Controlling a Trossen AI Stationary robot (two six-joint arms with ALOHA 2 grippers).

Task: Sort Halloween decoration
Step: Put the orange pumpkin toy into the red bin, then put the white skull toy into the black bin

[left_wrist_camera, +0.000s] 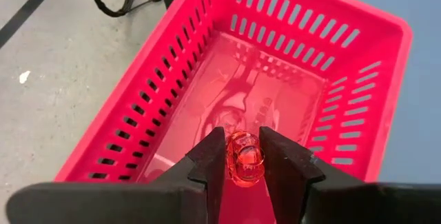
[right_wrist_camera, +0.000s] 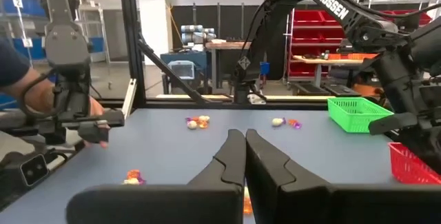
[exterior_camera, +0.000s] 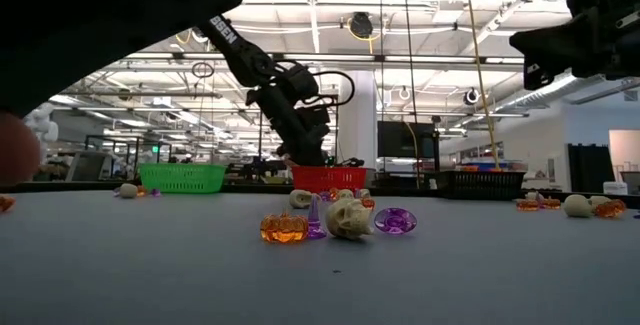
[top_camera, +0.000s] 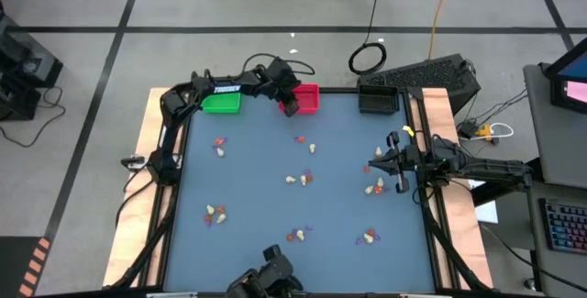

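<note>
While our left claw [left_wrist_camera: 242, 156] grips an orange trinket [left_wrist_camera: 245, 159] over the red tray [left_wrist_camera: 172, 79] (right claw [right_wrist_camera: 244, 156] together), clusters [top_camera: 298, 179] remain on the worktop [top_camera: 257, 206].

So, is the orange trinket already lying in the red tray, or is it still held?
Still held: the left end effector grips the orange trinket between its fingers, above the red tray.

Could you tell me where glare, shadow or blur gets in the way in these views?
Left wrist view: the red basket floor shines with glare and shadow; the orange trinket between the left gripper fingers stays clear. Low view: a dark blurred mass fills the upper left corner, ceiling lights glare behind.
</note>
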